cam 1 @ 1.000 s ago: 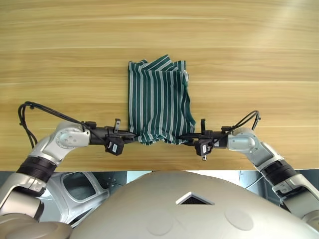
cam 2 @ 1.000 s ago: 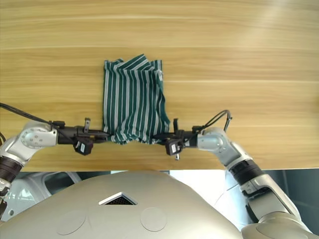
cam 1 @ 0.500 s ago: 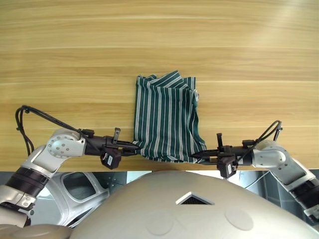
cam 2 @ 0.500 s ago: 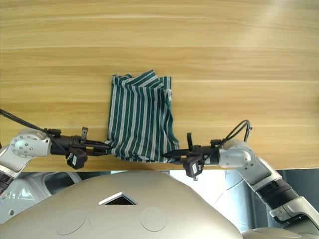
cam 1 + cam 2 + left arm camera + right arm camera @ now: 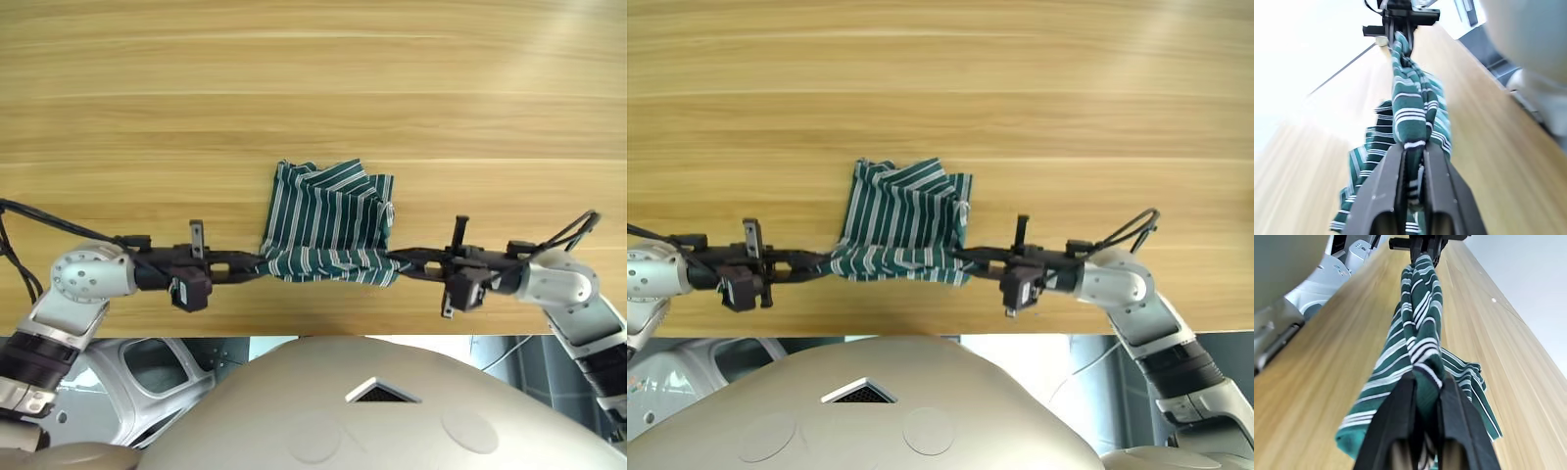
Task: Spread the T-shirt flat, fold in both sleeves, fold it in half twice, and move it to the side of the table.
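The green T-shirt with white stripes (image 5: 328, 211) is only partly resting on the wooden table (image 5: 313, 78). Its near edge is raised and pulled taut between my two grippers. My left gripper (image 5: 261, 264) is shut on the near left corner, and my right gripper (image 5: 396, 259) is shut on the near right corner. The far part of the shirt rests rumpled on the table. In the left wrist view the fingers (image 5: 1386, 186) clamp the striped cloth (image 5: 1413, 112). The right wrist view has the cloth (image 5: 1418, 328) running from its fingers (image 5: 1396, 426) to the other gripper.
The table's near edge (image 5: 294, 336) runs just below both arms. Bare wood lies to the left, to the right and beyond the shirt.
Both grippers, still shut on the shirt's near corners, rose from by the table's front edge and moved apart. The near edge is now lifted and stretched, and the shirt looks shorter.
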